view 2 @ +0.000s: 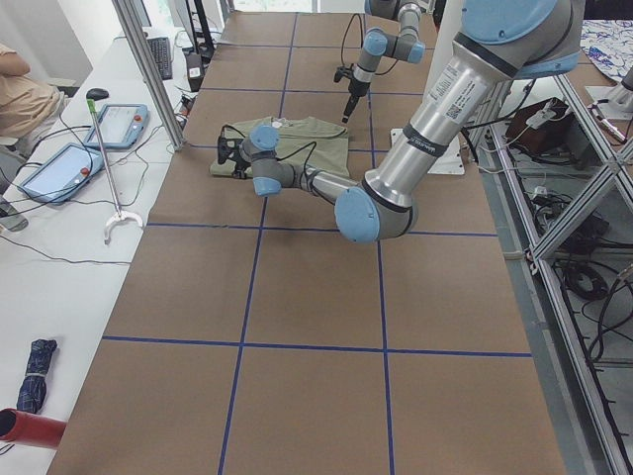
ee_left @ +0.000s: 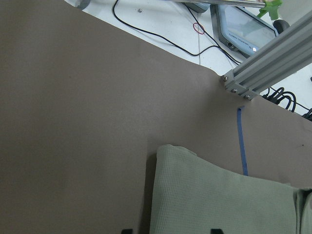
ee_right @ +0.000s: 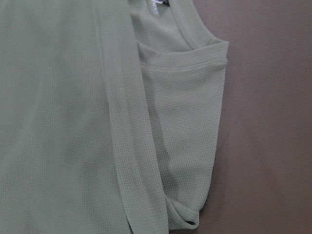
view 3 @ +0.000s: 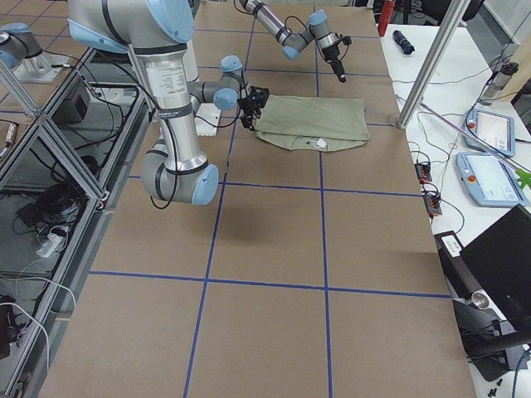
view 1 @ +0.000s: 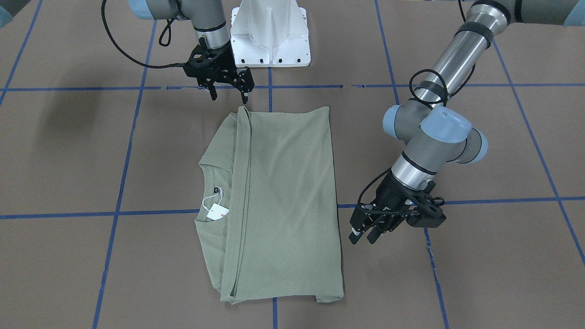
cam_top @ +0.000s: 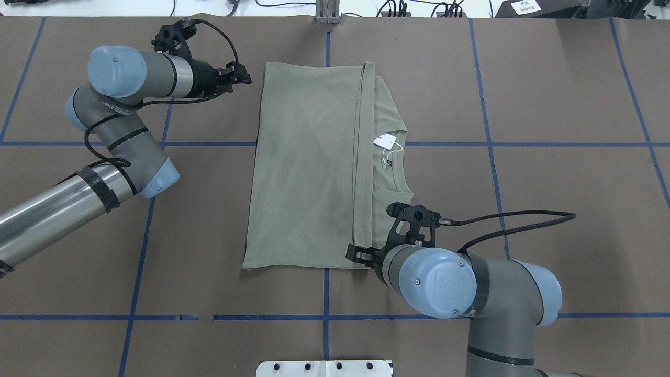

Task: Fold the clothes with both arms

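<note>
The sage-green shirt (view 1: 283,196) lies flat on the brown table, folded into a rectangle. Its ribbed collar and white hang tag (view 1: 217,212) show along one side. In the overhead view the shirt (cam_top: 309,167) sits mid-table. My left gripper (view 1: 363,237) hovers open just off the shirt's far corner on my left, and also shows from overhead (cam_top: 243,78). In the left wrist view that shirt corner (ee_left: 204,195) lies just ahead of the spread fingertips. My right gripper (view 1: 230,95) is open above the near corner by the shoulder, and shows from overhead (cam_top: 358,255). Neither gripper holds cloth.
The white pedestal base (view 1: 269,36) stands at the table's near edge. Blue tape lines (cam_top: 487,144) grid the brown surface. An aluminium post (ee_left: 273,53) rises beyond the far edge. Tablets (view 2: 119,124), cables and a seated person (view 2: 20,89) are at the side bench.
</note>
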Available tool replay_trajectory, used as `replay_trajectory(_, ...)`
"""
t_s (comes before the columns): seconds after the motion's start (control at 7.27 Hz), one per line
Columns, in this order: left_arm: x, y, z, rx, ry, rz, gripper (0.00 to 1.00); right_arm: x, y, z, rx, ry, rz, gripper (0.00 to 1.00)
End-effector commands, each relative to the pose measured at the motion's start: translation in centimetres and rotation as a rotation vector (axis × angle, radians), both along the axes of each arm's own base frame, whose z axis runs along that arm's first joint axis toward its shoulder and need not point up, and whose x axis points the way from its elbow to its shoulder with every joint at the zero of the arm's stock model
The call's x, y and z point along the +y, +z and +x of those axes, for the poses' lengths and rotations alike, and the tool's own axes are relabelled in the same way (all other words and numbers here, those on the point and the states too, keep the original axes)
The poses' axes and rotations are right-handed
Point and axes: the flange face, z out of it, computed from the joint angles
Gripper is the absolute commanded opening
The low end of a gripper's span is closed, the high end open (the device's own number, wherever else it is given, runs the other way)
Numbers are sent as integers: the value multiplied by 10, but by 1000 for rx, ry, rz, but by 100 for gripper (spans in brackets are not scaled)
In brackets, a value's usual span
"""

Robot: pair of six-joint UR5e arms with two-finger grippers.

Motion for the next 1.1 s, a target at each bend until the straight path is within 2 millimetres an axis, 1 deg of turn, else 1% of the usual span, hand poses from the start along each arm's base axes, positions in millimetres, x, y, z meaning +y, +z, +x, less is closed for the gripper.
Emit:
replay_trajectory(0.0, 2, 5, -1, -3, 0, -3, 62, -38, -6, -13, 120, -261, 41, 100)
replay_trajectory(0.14, 2, 6, -1, -4, 2, -5, 62, -51, -11, -17, 169, -306, 37, 100)
replay_trajectory(0.28, 2, 9, -1, -6, 2, -7, 62, -54, -11, -25, 192, -353, 34, 100)
replay_trajectory(0.55, 4, 11, 0, -6, 3, -7, 62, -72, -24, -55, 201, -373, 6, 100)
replay_trajectory(0.69, 4, 11, 1, -5, 4, -8, 62, -73, -17, -59, 215, -376, -3, 100)
replay_trajectory(0.96, 5, 13, 2, -7, 6, -10, 63, -74, -9, -62, 242, -380, -23, 100)
